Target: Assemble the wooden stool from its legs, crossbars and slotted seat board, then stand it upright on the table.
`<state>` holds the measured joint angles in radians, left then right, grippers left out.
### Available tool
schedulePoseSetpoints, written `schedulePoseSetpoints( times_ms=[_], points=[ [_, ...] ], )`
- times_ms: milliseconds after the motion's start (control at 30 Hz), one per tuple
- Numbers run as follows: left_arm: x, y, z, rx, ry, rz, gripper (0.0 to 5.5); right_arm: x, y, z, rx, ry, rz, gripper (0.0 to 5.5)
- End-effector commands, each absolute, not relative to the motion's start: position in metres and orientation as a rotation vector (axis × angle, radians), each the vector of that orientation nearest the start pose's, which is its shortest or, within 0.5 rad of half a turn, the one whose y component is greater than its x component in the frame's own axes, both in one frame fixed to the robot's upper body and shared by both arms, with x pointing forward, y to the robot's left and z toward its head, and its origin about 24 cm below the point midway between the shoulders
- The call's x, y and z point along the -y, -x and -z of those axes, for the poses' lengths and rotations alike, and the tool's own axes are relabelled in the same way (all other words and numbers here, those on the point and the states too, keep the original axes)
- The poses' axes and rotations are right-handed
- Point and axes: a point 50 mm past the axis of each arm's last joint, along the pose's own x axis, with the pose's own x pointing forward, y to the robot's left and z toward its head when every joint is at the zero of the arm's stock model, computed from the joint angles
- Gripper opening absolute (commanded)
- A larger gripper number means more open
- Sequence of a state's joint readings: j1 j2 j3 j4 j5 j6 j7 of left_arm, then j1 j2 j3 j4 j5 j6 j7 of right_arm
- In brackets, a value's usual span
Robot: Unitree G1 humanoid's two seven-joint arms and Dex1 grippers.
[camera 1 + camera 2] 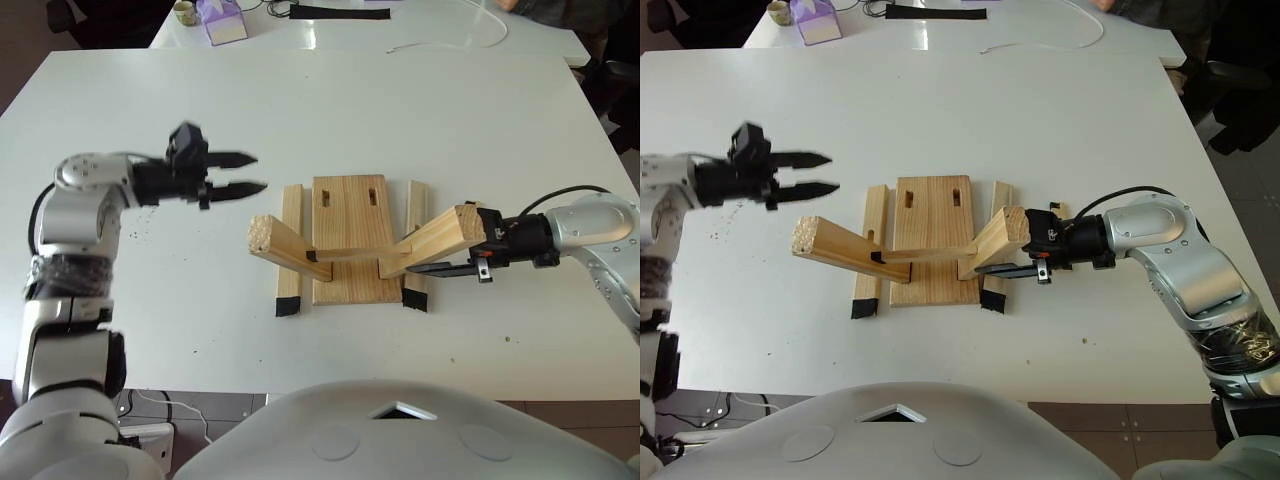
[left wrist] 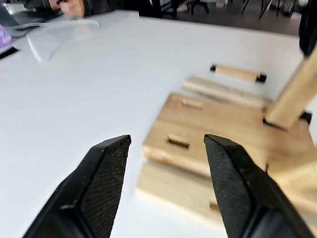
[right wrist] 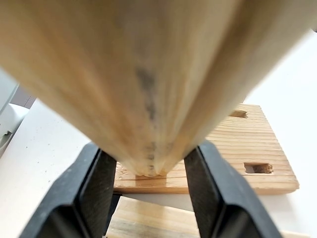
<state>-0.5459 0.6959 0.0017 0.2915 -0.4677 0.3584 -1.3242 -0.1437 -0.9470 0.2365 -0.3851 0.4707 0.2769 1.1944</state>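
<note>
Item: part-built leg frame, two legs joined by a crossbar [image 1: 350, 254], standing upright on the slotted seat board [image 1: 348, 215], which lay flat on the table [image 1: 300, 100]. Your right gripper [image 3: 148, 158] was clamped on the right-hand leg [image 1: 440, 235], one finger on each face. Your left gripper [image 1: 255, 172] hung with its fingers parted and nothing between them. It stood to the left of the parts and apart from them. The frame's long axis ran left to right across the board. The free left-hand leg [image 1: 285, 250] lay rightward of the left gripper and nearer you, so that arm was the closer one to steady it. Two loose legs lay flat beside the board, one [image 1: 290, 215] along its left edge and one [image 1: 416, 200] along its right. You had broad table surface on the far side and to the left. The table's near edge lay not far beyond the legs' black-capped ends.
</note>
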Motion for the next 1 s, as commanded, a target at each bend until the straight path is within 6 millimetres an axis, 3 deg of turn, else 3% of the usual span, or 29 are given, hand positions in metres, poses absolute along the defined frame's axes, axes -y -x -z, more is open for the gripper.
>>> schedulePoseSetpoints(
  times_ms=[33,167,333,633,800,933,1000],
  points=[
    [-0.171,-0.311,-0.192,-0.066,-0.107,1.499,2.02,0.181,-0.207,-0.096,-0.498,0.499,-1.523,2.01],
    [-0.13,-0.296,-0.21,-0.056,-0.111,1.789,1.31,0.177,-0.212,-0.097,-0.483,0.515,-1.543,2.01],
    [-0.101,-0.28,-0.213,-0.118,-0.022,1.98,1.29,0.173,-0.215,-0.096,-0.482,0.519,-1.559,2.01],
    [-0.091,-0.26,-0.183,-0.232,0.089,2.048,1.29,0.165,-0.215,-0.092,-0.471,0.521,-1.572,2.01],
    [-0.092,-0.251,-0.147,-0.45,0.128,2.047,1.29,0.162,-0.215,-0.088,-0.471,0.533,-1.576,2.01],
    [-0.088,-0.26,-0.103,-0.699,0.114,1.883,1.29,0.159,-0.214,-0.086,-0.472,0.538,-1.583,2.01],
    [-0.089,-0.261,-0.09,-0.758,0.109,1.837,1.29,0.158,-0.215,-0.086,-0.472,0.544,-1.587,2.01]
  ],
)
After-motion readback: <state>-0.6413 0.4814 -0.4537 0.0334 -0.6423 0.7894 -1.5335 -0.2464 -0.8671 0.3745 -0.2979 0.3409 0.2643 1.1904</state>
